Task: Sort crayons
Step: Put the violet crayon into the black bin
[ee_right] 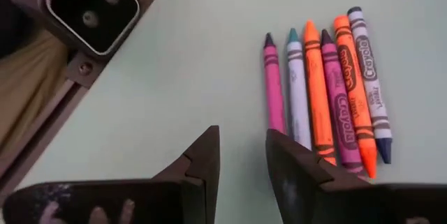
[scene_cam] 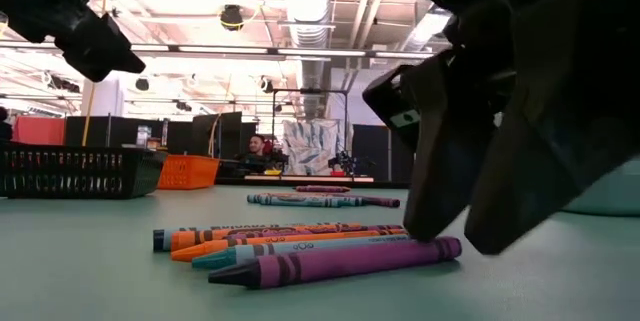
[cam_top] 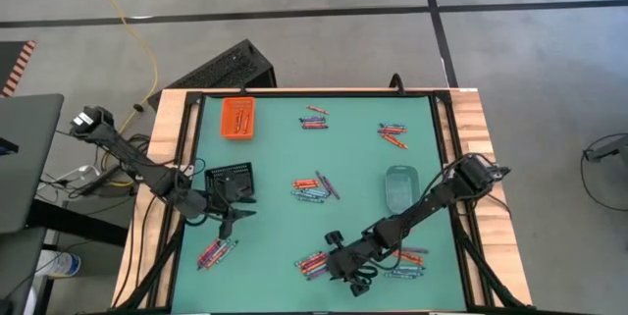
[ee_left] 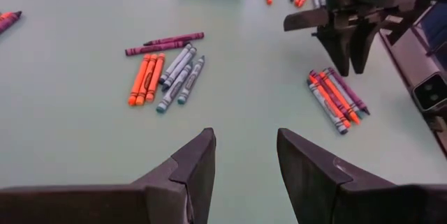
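Right gripper [ee_right: 241, 158]: my working hand, low over the near edge of the green table [cam_top: 275, 158]; fingers parted, nothing between them.
Crayons [ee_right: 325, 91]: a row of six lying side by side on the mat — pink, teal, orange, purple, orange, blue.
Key relation: the row sits just beside one fingertip, not between the two; long axes run roughly along my reach, so I judge a small sideways shift comes first.
Left gripper [ee_left: 244, 161]: hovering by the black tray [cam_top: 231, 180], fingers apart, empty — farther from this row.
Surfaces: paper-wrapped wax sticks, round and likely to roll; smooth matte mat.
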`<state>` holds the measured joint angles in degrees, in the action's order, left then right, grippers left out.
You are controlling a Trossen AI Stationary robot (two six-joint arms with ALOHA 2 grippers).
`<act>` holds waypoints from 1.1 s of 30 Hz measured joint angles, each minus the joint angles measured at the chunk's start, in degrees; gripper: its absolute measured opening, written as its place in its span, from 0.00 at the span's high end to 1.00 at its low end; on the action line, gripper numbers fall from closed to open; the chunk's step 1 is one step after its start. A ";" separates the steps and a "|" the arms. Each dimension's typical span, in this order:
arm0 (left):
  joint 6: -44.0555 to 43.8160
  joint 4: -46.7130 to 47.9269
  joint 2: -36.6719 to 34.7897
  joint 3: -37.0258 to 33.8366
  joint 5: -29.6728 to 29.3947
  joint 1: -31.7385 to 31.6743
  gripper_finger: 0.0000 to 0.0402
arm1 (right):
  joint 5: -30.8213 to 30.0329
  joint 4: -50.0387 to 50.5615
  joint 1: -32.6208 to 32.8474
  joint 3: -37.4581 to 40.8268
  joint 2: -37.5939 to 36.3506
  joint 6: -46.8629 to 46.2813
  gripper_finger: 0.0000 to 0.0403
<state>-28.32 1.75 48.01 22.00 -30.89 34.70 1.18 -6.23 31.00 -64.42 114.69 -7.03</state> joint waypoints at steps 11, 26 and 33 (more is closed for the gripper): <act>0.17 0.27 0.00 0.00 0.00 0.00 0.65 | -2.96 1.87 -0.02 0.00 -0.02 0.00 0.68; 0.07 0.29 0.00 0.00 -1.53 0.00 0.65 | -5.89 6.07 0.00 -0.07 -0.11 0.00 0.84; 0.02 0.29 0.00 0.00 -1.51 0.00 0.65 | -4.90 6.12 0.04 -0.07 -0.22 -0.01 0.98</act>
<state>-28.29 2.04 48.01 22.00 -32.40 34.70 -3.72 -0.11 31.05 -64.49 114.48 -7.04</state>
